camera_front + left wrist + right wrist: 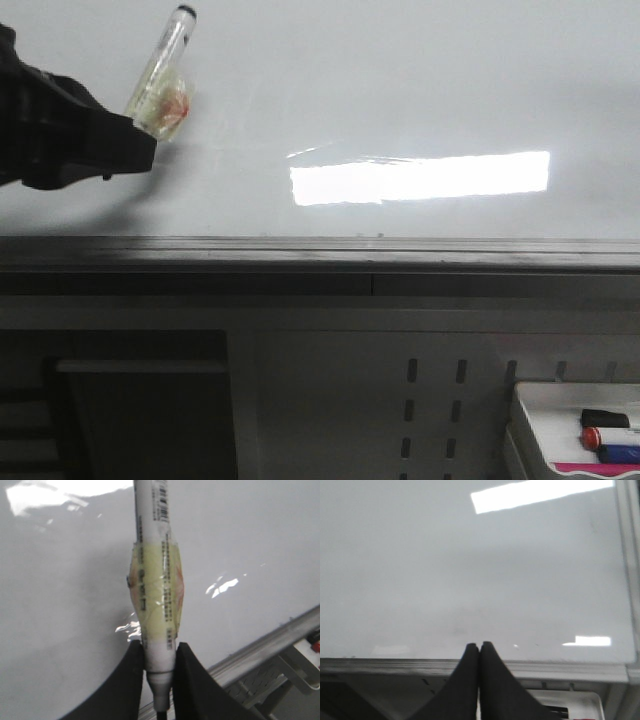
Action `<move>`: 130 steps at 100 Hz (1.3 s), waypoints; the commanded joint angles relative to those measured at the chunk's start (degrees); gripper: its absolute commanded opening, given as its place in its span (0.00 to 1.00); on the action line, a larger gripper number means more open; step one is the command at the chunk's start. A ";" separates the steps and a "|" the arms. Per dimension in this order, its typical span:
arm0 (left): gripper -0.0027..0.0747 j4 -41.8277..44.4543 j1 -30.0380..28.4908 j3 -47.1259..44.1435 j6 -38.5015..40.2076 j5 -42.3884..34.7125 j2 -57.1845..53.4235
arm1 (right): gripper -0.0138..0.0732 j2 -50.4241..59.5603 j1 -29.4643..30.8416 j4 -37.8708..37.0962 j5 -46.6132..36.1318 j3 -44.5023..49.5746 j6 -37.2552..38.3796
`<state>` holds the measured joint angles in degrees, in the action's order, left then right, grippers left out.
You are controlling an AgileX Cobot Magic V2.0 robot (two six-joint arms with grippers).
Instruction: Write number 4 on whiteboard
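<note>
Your left gripper (159, 667) is clamped on the marker (163, 75) near its writing tip. In the front view the pen sits at approx 10 o'clock, black back end pointing to 1 o'clock over the whiteboard (420, 90). Can't tell if tip touches yet. No number 4 on the board, so you're at the start: pen in hand, nothing drawn. Next: bring tip onto the surface w/ light, steady pressure, then the first stroke. Right gripper (479, 652) has fingers pressed together, holding nothing, above the board's lower rail (560, 670).
</note>
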<state>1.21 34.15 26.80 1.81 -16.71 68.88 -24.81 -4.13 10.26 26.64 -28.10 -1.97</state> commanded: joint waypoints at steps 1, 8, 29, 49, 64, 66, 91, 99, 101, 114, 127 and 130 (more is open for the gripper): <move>0.01 8.41 0.48 1.24 0.38 -0.85 -6.45 | 0.08 -2.85 -3.90 2.46 -2.87 -4.50 -2.18; 0.01 12.23 0.48 0.69 0.38 -1.33 -10.05 | 0.08 -5.06 -7.89 4.69 -3.15 -6.34 -2.18; 0.01 21.83 0.48 -1.90 0.38 -1.92 -16.69 | 0.08 -11.92 -20.16 5.42 -5.66 -9.43 -3.77; 0.01 33.61 4.44 -5.34 0.38 -4.10 -18.78 | 0.10 -19.09 -31.60 5.42 -6.27 -11.94 -6.44; 0.01 41.25 8.59 -7.05 0.38 -5.57 -18.78 | 0.37 -22.96 -40.82 5.42 -9.92 -13.06 -11.76; 0.01 41.45 9.03 -7.03 0.38 -5.57 -18.78 | 0.41 -23.40 -42.00 5.42 -10.50 -13.18 -12.37; 0.01 42.72 10.50 -7.03 0.38 -6.77 -18.78 | 0.67 -26.67 -50.13 5.18 -14.35 -15.60 -14.41; 0.01 43.58 10.50 -7.03 0.38 -7.83 -18.78 | 0.67 -27.85 -51.19 5.18 -14.35 -16.82 -14.41; 0.01 43.71 10.50 -7.03 0.38 -8.11 -18.78 | 0.67 -28.19 -51.48 5.18 -14.35 -17.16 -14.41; 0.01 45.25 10.50 -7.03 0.38 -9.46 -18.78 | 0.67 -30.78 -52.08 5.18 -14.25 -18.52 -14.41; 0.01 45.25 10.50 -7.03 0.38 -9.46 -18.78 | 0.59 -32.48 -52.08 5.18 -14.11 -18.83 -14.41; 0.01 45.25 10.50 -7.03 0.38 -9.46 -18.78 | 0.56 -32.58 -52.08 5.18 -13.92 -18.83 -14.41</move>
<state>47.71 44.15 18.39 1.81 -22.28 50.81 -57.56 -55.98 15.01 16.56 -44.73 -15.75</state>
